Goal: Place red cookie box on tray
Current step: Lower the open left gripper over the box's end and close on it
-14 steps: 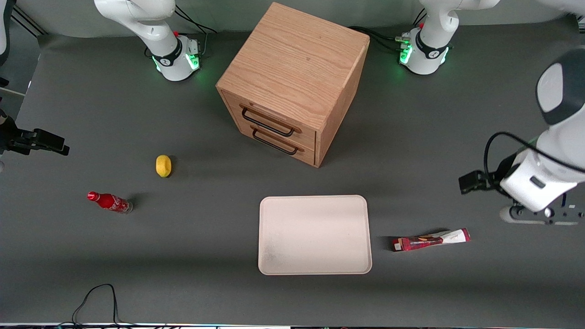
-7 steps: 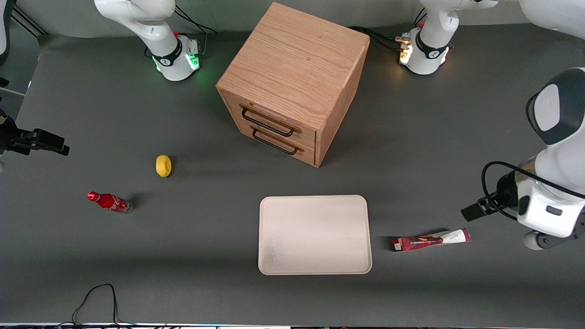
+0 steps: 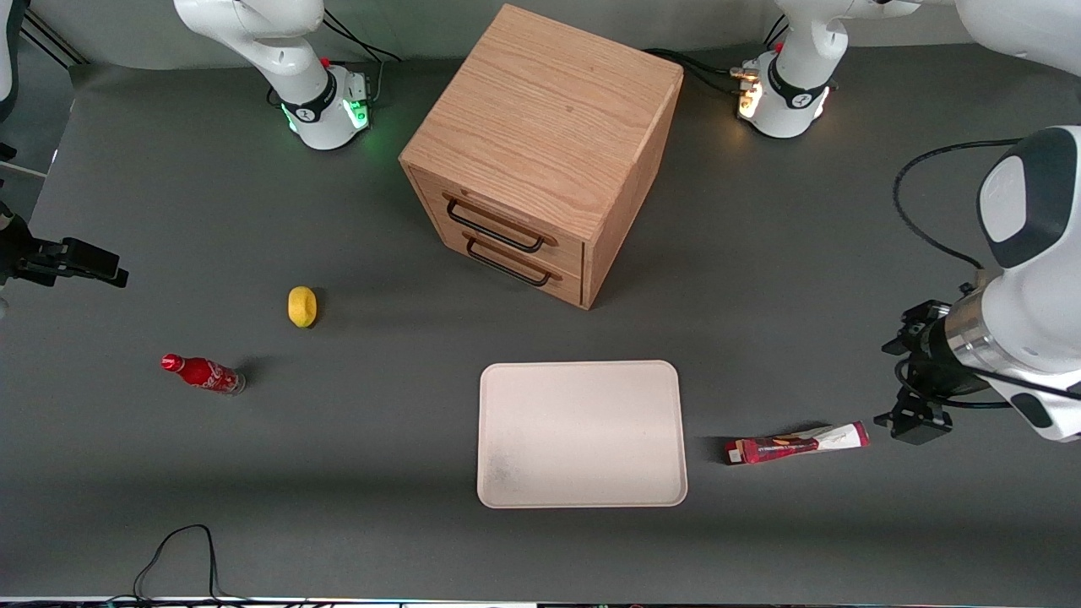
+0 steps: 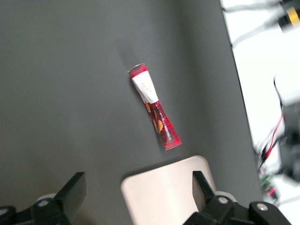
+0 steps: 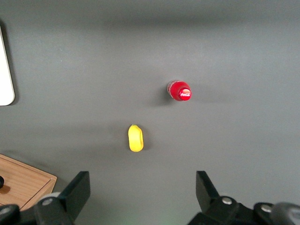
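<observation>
Found a small red cola bottle lying toward the parked arm's end of the table, with a yellow fruit near it, slightly farther from the front camera. Judged both irrelevant to the task.

Found a wooden drawer cabinet mid-table, both drawers apparently shut.

Located the tray in front of the cabinet, nearer the front camera, flat and carrying nothing. Judged ready to receive.

Located the red cookie box lying flat on the table, just beside the tray toward the working arm's end, apart from the rim. Noted its long axis pointing roughly at the tray, white end away from it. Not yet placed.

Located the gripper high above the table, past the box's white end, not touching it. Confirmed in the left wrist view: fingers spread wide, released, nothing held. Judged as the approach stage. Expected need: centring over the box and closing across its narrow width, since lying flat leaves only thin edges to pinch.
</observation>
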